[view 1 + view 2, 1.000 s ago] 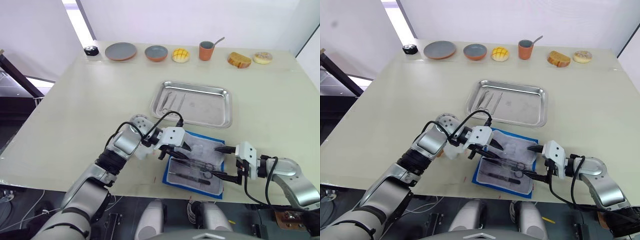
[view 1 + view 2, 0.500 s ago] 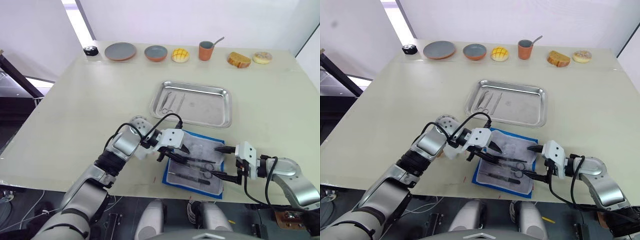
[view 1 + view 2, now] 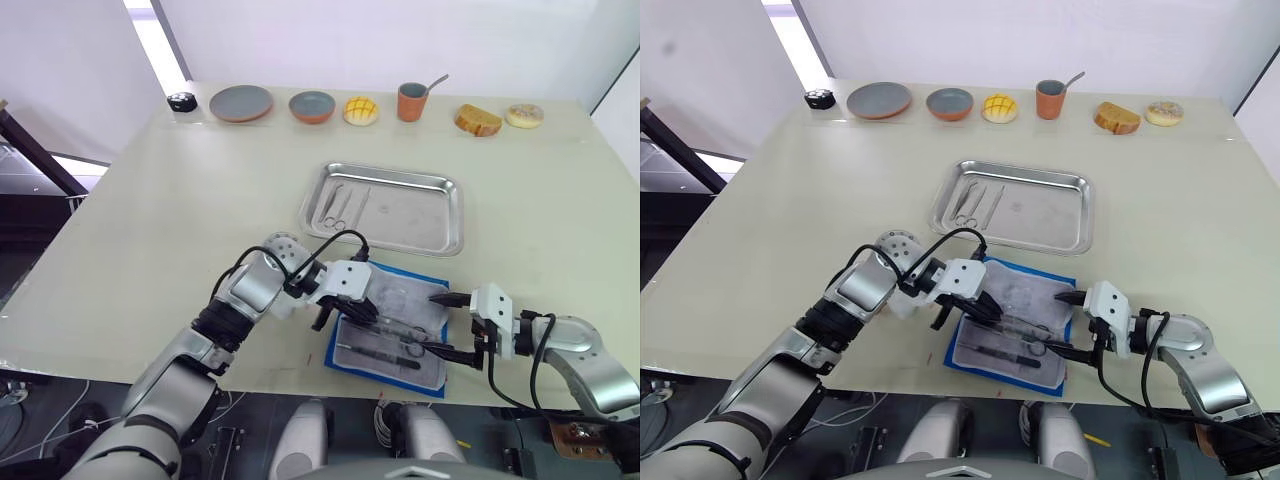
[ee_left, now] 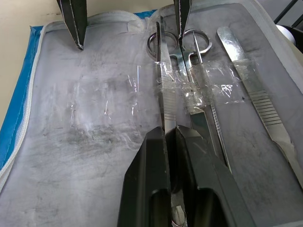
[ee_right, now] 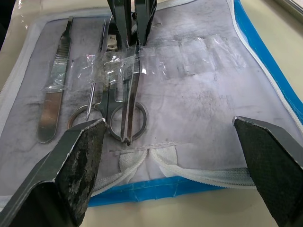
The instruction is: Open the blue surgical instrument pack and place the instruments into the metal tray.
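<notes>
Blue surgical instrument pack (image 3: 388, 331): lies open and flat at the near edge of the desk (image 3: 150, 220), pale lining up, blue border showing around it. It sits just in front of the metal tray (image 3: 410, 213), apart from it.

Instruments in the pack: scissors with ring handles (image 4: 182, 56), a slim forceps (image 4: 162, 85) beside them, and a flat-handled tool (image 4: 251, 90) further out, lying side by side under clear straps (image 4: 199, 85). The other half of the lining is bare.

Left tool (image 4: 166, 137): over the middle of the pack, fingers closed together on the slim forceps, which runs out from between the fingertips toward the ring handles.

Right tool (image 3: 448, 325): at the pack's right edge, fingers spread wide, holding nothing; one fingertip (image 5: 80, 156) is over the zipper edge near the ring handles, the other (image 5: 267, 156) is over the pack's bare lining.

Metal tray: mid-desk, beyond the pack. Two or three instruments (image 3: 340, 205) lie in its left part; the rest of its floor is bare.

Far edge of the desk, in a row: small black object (image 3: 182, 100), grey plate (image 3: 241, 102), bowl (image 3: 313, 106), yellow bun (image 3: 361, 110), orange cup with a spoon (image 3: 412, 101), two more bread items (image 3: 478, 120) (image 3: 525, 115).
</notes>
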{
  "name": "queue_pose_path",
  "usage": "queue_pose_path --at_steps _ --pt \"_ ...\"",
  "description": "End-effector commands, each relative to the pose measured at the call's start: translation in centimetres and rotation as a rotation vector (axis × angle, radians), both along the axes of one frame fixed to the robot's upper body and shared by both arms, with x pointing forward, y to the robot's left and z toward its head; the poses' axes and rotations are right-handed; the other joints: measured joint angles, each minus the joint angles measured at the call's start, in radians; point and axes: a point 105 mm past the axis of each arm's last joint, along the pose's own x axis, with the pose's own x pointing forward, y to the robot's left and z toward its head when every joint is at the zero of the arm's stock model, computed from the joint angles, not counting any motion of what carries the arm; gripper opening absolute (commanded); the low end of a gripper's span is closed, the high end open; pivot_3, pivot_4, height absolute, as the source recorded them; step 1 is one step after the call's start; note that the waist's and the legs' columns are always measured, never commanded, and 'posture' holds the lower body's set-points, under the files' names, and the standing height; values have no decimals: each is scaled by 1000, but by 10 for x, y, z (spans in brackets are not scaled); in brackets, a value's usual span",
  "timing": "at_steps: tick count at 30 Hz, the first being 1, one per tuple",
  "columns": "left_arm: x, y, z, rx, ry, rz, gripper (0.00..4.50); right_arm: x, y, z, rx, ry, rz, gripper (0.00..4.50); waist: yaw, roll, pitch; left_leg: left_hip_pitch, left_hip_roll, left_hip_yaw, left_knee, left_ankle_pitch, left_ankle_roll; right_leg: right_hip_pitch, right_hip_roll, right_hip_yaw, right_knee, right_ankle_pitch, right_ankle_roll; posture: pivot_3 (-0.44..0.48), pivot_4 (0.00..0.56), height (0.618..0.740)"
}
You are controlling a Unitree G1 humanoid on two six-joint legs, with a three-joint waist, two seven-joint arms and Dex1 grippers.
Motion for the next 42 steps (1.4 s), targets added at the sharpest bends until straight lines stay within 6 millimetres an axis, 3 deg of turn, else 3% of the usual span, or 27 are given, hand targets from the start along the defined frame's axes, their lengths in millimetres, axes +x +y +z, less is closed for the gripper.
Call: queue_pose_path --at_steps 1,13,23,34,42 --pt "-1 0 -5 56 3 -2 63 -14 -5 -32 -69 144 -16 4500 0 0 0 0 0 0 0 0 0 0 0 0 0 0 0 0 150 740" --pt "5 -9 23 90 -1 56 63 -14 2 -35 -67 145 -3 4500 -5 0 0 0 0 0 0 0 0 0 0 0 1 0 0 0 150 740" --pt "3 -2 38 173 35 82 63 -14 8 -37 -73 145 1 4500 -10 0 0 1 1 0 0 0 0 0 2 1 2 0 0 0 150 740" --pt "7 14 50 241 67 129 63 -15 11 -41 -90 154 3 4500 -10 0 1 1 2 1 0 0 0 0 3 1 2 0 0 0 150 740" --pt "9 47 58 273 75 190 63 -15 10 -43 -94 161 5 4500 -11 0 1 1 2 1 0 0 0 -1 3 2 2 0 0 0 150 740"
